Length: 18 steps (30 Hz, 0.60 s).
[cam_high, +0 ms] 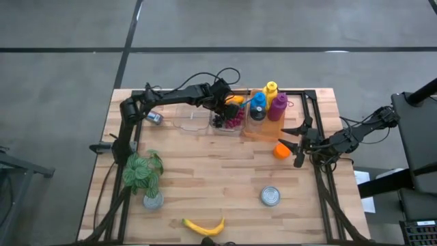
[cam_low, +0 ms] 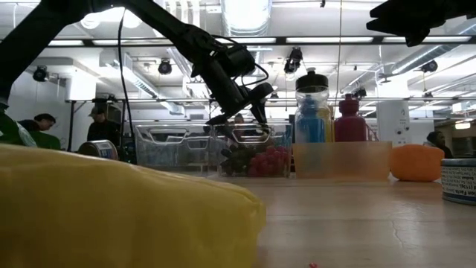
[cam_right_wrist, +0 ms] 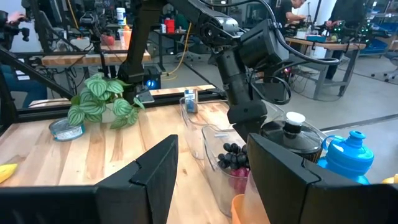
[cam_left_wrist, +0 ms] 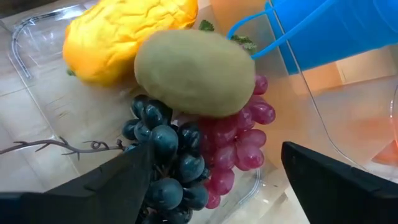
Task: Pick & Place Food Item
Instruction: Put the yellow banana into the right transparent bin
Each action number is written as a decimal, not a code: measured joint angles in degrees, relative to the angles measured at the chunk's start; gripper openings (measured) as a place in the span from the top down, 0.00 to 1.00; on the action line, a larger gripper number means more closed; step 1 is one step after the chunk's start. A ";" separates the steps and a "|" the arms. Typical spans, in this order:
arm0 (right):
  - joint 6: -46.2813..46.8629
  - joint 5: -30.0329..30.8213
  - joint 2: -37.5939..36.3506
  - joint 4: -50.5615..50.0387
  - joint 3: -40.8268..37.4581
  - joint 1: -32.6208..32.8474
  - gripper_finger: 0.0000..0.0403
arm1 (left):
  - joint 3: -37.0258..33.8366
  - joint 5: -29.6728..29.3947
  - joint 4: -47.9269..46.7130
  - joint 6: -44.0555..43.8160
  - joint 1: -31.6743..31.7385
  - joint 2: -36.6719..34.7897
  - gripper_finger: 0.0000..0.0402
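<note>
Because the left claw [cam_high: 225, 109] hangs over the clear bin [cam_high: 205, 124] at the far side of the surface [cam_high: 218, 178], the high view places the risk there: its fingers stand apart directly above the heap of fruit, beside the bottle tray [cam_high: 263, 131]. The right claw [cam_high: 298, 143] waits near the surface's right edge, just beside an orange fruit [cam_high: 281, 151], its fingers partly apart and empty.

In the low view, the left claw [cam_low: 242, 112] points down into the clear bin [cam_low: 178, 149], close over the red grapes [cam_low: 268, 160]. Any sideways drift on the way up could, I judge, catch the bin's rim and drag or tip the light container toward the bottles.

From the left wrist view, a kiwi [cam_left_wrist: 194, 71] sits loose on top of the dark grapes [cam_left_wrist: 165, 162] and red grapes [cam_left_wrist: 239, 140], leaning against a yellow-orange fruit [cam_left_wrist: 124, 34]. That perch looks unsteady; a brush from either finger might roll it off the pile, possibly out over the low wall. The blue bottle [cam_left_wrist: 336, 31] stands very near, so a swing that way could knock it.

The right wrist view shows the left arm [cam_right_wrist: 239, 68] bent over the bin, with the right claw's own fingers apart in the foreground.
</note>
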 joint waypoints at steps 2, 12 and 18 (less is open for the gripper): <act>0.04 0.00 0.00 0.00 0.00 0.00 0.53 | 0.00 0.00 0.10 -0.02 0.00 0.00 0.10; -0.01 0.00 0.00 -0.02 0.00 0.00 0.53 | 0.04 -2.12 -0.52 2.69 -0.43 -3.35 0.09; -0.01 0.00 0.04 -0.02 0.00 0.00 0.53 | 0.04 -6.80 -3.19 4.03 -2.80 -9.78 0.09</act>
